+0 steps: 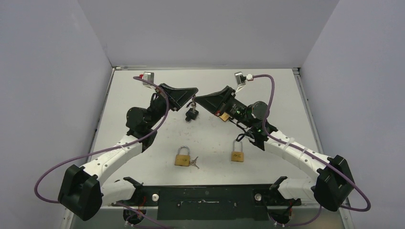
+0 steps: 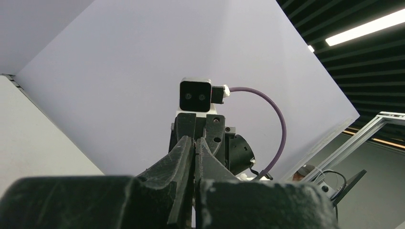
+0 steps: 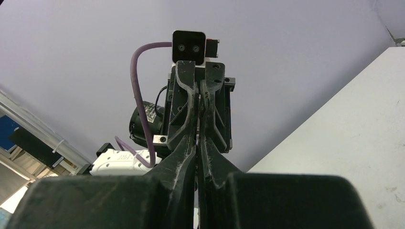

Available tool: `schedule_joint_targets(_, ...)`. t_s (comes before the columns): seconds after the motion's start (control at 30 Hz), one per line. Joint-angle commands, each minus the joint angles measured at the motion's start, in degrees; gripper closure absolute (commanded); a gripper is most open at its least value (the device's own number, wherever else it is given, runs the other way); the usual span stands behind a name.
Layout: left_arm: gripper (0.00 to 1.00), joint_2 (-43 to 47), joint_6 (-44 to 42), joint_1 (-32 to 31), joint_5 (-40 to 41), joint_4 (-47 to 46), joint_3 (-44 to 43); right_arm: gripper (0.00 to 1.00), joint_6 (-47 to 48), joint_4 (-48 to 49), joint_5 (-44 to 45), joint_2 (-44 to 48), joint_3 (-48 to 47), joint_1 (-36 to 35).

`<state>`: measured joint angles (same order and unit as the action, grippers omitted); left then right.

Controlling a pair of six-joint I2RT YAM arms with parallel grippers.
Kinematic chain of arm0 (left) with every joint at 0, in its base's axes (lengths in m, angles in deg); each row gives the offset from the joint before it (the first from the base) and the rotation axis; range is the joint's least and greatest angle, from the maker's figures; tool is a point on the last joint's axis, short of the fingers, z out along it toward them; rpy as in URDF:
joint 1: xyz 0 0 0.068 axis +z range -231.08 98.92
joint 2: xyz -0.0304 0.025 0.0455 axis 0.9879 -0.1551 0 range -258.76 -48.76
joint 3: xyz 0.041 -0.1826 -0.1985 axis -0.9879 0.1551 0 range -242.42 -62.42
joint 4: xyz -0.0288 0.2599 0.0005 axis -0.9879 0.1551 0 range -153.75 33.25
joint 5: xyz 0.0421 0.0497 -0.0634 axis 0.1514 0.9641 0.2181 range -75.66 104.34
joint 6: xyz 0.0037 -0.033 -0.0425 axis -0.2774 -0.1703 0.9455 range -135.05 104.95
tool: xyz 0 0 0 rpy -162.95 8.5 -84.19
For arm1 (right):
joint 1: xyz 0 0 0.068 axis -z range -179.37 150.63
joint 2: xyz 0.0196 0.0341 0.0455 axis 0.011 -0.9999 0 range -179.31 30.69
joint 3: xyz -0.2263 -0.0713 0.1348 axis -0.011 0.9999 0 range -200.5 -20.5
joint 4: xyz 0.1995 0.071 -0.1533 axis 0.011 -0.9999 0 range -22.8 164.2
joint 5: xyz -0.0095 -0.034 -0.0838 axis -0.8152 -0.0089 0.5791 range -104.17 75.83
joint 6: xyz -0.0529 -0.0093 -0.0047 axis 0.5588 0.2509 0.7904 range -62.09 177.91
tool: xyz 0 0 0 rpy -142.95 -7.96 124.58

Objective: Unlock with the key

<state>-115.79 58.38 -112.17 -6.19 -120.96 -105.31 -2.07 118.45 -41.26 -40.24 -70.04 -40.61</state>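
Both grippers meet tip to tip above the middle of the table. A black padlock (image 1: 192, 113) lies on the table, well below the tips. My left gripper (image 1: 192, 98) comes in from the left, shut on the key. In the left wrist view the left gripper (image 2: 194, 140) has its jaws pressed together. From the right, my right gripper (image 1: 198, 99) is shut too. In the right wrist view a thin strip of bright metal (image 3: 197, 128), seemingly the key, sits between the pressed jaws of the right gripper (image 3: 197, 137). The padlock body is hidden in both wrist views.
A brass padlock (image 1: 182, 157) lies on the white table (image 1: 296, 109) near the front, with small keys (image 1: 194, 163) beside it. Another brass padlock (image 1: 238, 153) lies to its right. Purple cables arc off both wrists. Grey walls enclose the table on three sides.
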Motion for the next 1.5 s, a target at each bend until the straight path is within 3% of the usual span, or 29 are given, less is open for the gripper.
schedule_joint_targets(0.0,0.98,2.99,-1.61,-0.83,0.7,0.3,-0.44,1.0,1.44,2.34,-0.72,1.05,-0.77,-0.22)
schedule_joint_targets(0.1,0.49,6.48,-5.26,-0.36,4.82,9.15,-0.79,1.0,4.18,-1.4,-0.2,3.81,1.21,0.89)
schedule_joint_targets(0.17,0.24,9.85,-9.14,0.0,8.62,16.88,-1.05,1.0,5.81,-3.89,-0.38,6.31,3.12,2.36)
schedule_joint_targets(0.3,0.03,14.7,-20.08,0.33,14.98,34.58,-3.98,1.0,6.79,-8.08,-2.01,12.73,7.7,7.93)
schedule_joint_targets(0.5,0.03,12.24,-31.94,-1.46,16.4,54.38,-10.6,1.0,15.2,-27.12,2.26,21.92,9.68,13.89)
schedule_joint_targets(0.57,0.03,9.07,-34.66,-5.18,19.57,60.23,-12.51,1.0,17.42,-35.48,8.35,24.33,9.7,14.5)
schedule_joint_targets(0.7,0.03,-0.05,-35.9,-18.17,35.31,71.48,-17.0,1.0,18.98,-51.99,23.06,27.99,10.14,14.99)
schedule_joint_targets(0.8,0.02,-9.54,-32.95,-23.69,38.65,74.53,-20.2,1.0,17.06,-62.74,36.82,29.51,10.12,15.26)
schedule_joint_targets(0.97,0.03,-23.95,-33.27,-31.01,39.16,75.14,-27.62,1.0,11.04,-78.36,51.21,30.72,9.93,15.78)
schedule_joint_targets(1.27,0.03,-45.17,-30.31,-36.93,36.71,85.24,-44.15,1.0,5.98,-87.6,57.12,33.41,13.23,16.49)
schedule_joint_targets(1.47,0.03,-52.08,-25.69,-38.33,35.51,88.49,-48.06,1.0,4.91,-88.37,56.64,34.19,14.6,16.8)
